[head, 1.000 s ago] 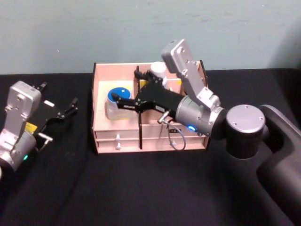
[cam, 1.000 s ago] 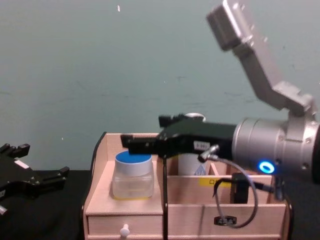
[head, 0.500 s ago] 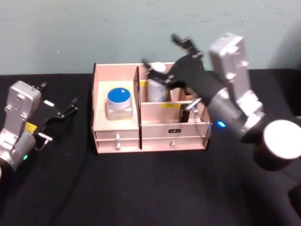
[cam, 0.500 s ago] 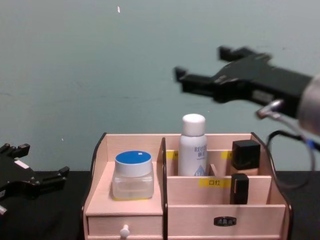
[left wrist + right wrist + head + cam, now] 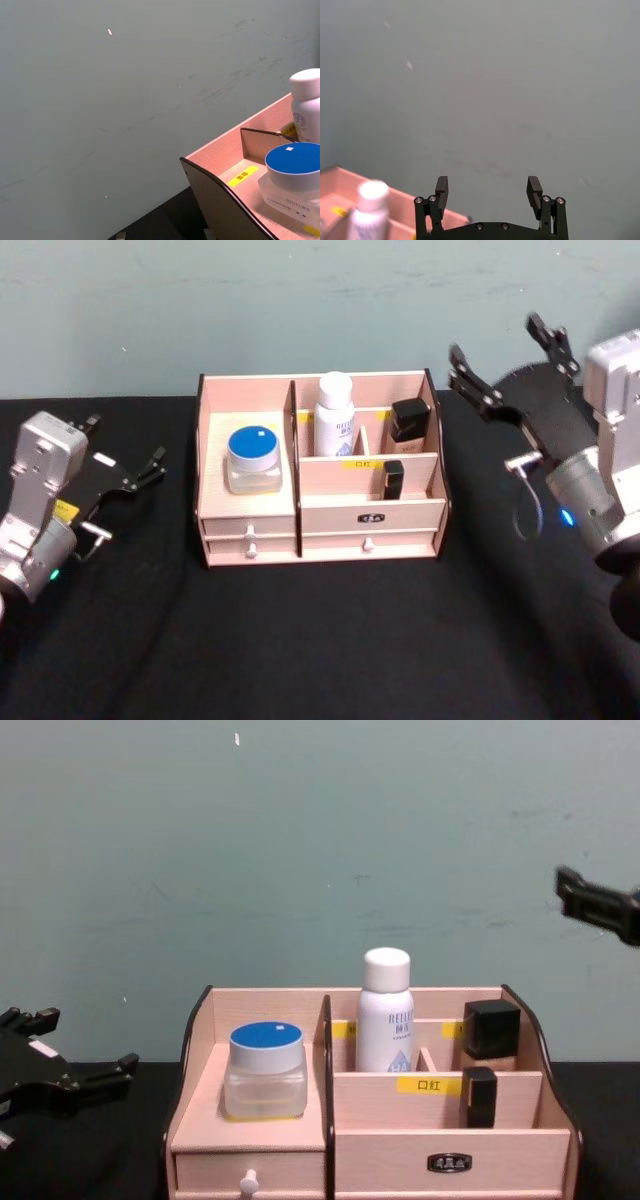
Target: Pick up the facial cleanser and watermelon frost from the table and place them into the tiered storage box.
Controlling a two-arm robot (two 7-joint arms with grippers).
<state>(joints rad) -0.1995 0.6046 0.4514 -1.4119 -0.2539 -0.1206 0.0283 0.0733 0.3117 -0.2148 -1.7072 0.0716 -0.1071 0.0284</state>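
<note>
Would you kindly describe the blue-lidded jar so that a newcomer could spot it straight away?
Start at the tiered storage box, the light wooden organiser in the middle of the black table. Look into its wide compartment on the robot's left side, where the jar stands alone. It is squat and clear with a round blue lid, unlike the tall white bottle and small black items in the compartments beside it.

The yellow label (image 5: 428, 1085) on the box's front divider reads "口红" (other print is illegible).
</note>
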